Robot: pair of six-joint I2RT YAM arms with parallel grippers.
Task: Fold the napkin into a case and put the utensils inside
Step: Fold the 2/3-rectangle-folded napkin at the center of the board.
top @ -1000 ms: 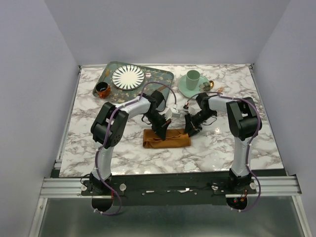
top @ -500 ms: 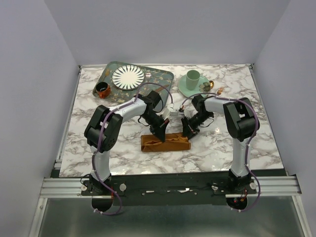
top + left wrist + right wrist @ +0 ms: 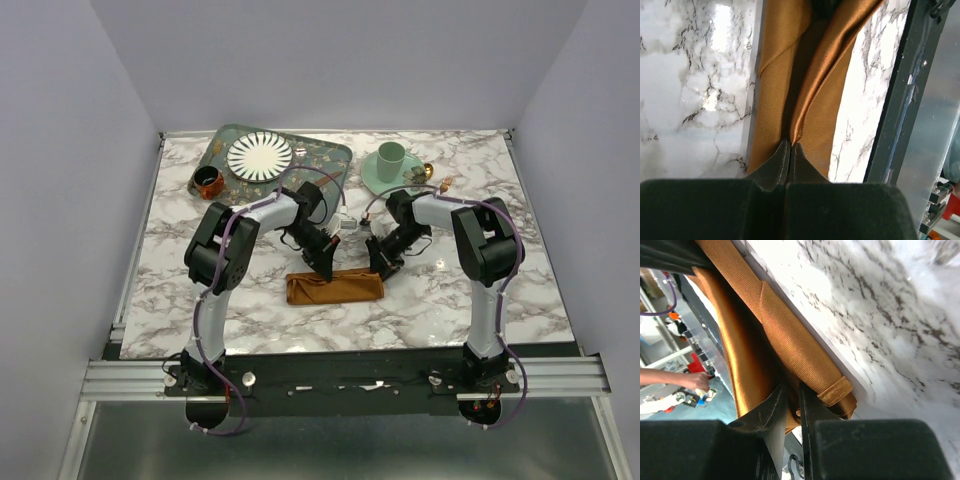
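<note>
Both clamped on the napkin [image 3: 774, 75], the left end effector [image 3: 790, 146] and right end effector [image 3: 793, 390] hide the pinched folds.

The folded napkin [image 3: 335, 288] lies lengthwise, left to right, on the surface [image 3: 450, 300], near the middle and toward the front. Behind it, at the rear left, sits a tray [image 3: 335, 158] carrying a plate [image 3: 260, 155], with a small cup [image 3: 207, 182] at the tray's front-left corner. At the rear right a mug [image 3: 390, 156] stands on a saucer [image 3: 372, 180]. The utensils [image 3: 430, 171] lie just right of it.
</note>
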